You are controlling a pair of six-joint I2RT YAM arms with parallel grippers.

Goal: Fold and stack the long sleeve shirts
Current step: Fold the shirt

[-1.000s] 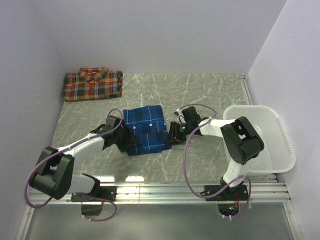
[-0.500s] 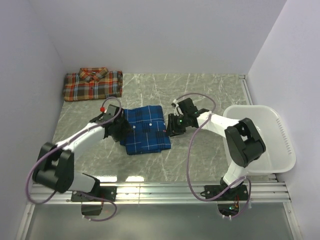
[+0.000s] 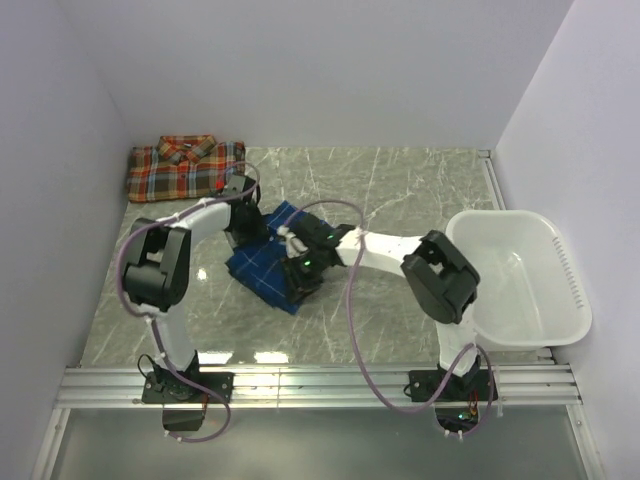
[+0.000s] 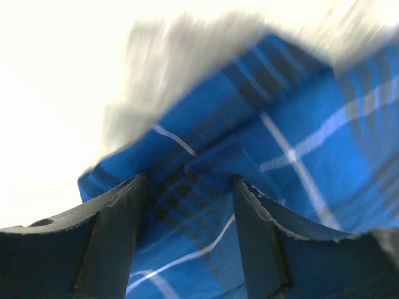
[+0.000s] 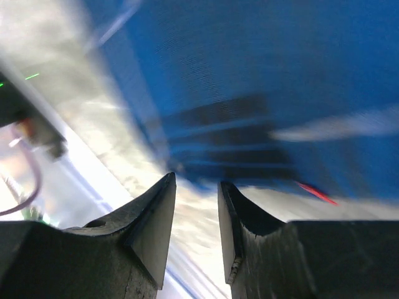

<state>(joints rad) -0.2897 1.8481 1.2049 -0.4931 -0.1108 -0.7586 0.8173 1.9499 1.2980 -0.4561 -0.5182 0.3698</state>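
The royal blue plaid shirt (image 3: 262, 272) lies folded and skewed on the grey marble table, left of centre. It fills the left wrist view (image 4: 299, 124) and the top of the right wrist view (image 5: 249, 75). My left gripper (image 3: 248, 222) is at its far corner, and its jaws (image 4: 187, 180) are part open around a bunched fold of blue cloth. My right gripper (image 3: 300, 270) is at the shirt's right edge. Its jaws (image 5: 196, 180) stand a narrow gap apart with only table showing between them and the shirt's edge just past the tips. The red-orange plaid shirt (image 3: 185, 168) lies folded at the far left corner.
A white plastic basket (image 3: 545, 318) stands at the right edge of the table. White walls close in the back and both sides. A metal rail (image 3: 320, 380) runs along the near edge by the arm bases.
Both grippers swung left and the arms reached further. The blue shirt was dragged left and turned from square to diagonal. The left gripper moved to its far corner, the right onto its right edge.
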